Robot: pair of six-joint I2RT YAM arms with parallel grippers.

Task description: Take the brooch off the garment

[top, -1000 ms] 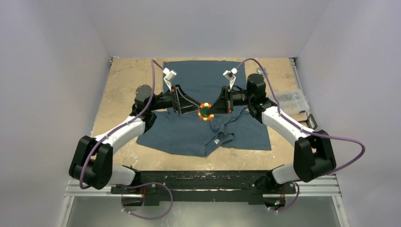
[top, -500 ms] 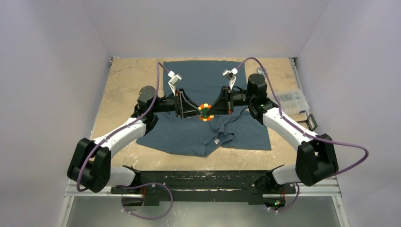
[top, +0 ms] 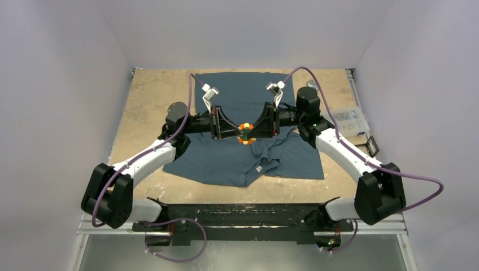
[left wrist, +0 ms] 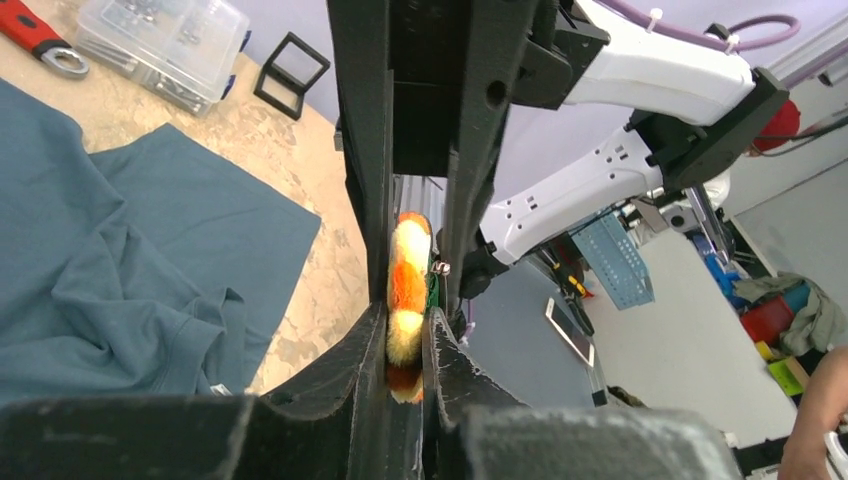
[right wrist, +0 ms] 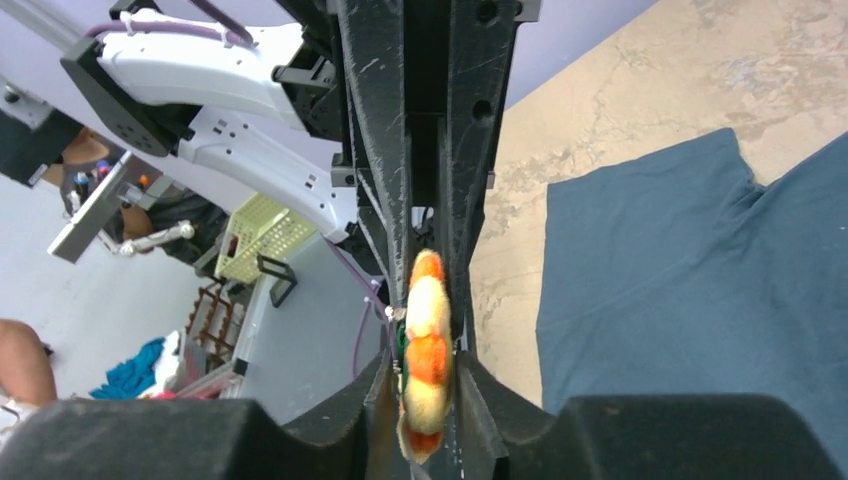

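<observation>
The brooch (top: 245, 133), a fuzzy yellow-and-orange flower disc, is held flat above the garment (top: 226, 161), a slate-blue T-shirt spread on the table. Both arms meet at it from opposite sides. My left gripper (top: 240, 134) is shut on the brooch (left wrist: 408, 290), and both pads press its faces in the left wrist view. My right gripper (top: 252, 133) straddles the same brooch (right wrist: 428, 345) with its jaws a little apart, a thin gap showing beside the orange face. The shirt (left wrist: 90, 270) lies rumpled below, clear of the brooch.
A clear plastic parts box (top: 345, 117) and a small black stand (top: 371, 145) sit at the table's right edge. A red-handled tool (left wrist: 30, 30) lies near that box. The shirt's white neck tag (top: 258, 169) faces the near side. White walls enclose the tan table (top: 147, 101).
My left gripper has moved in from the left and closed on the brooch. My right gripper, which had held it shut, has loosened its jaws. The brooch stayed nearly in place.
</observation>
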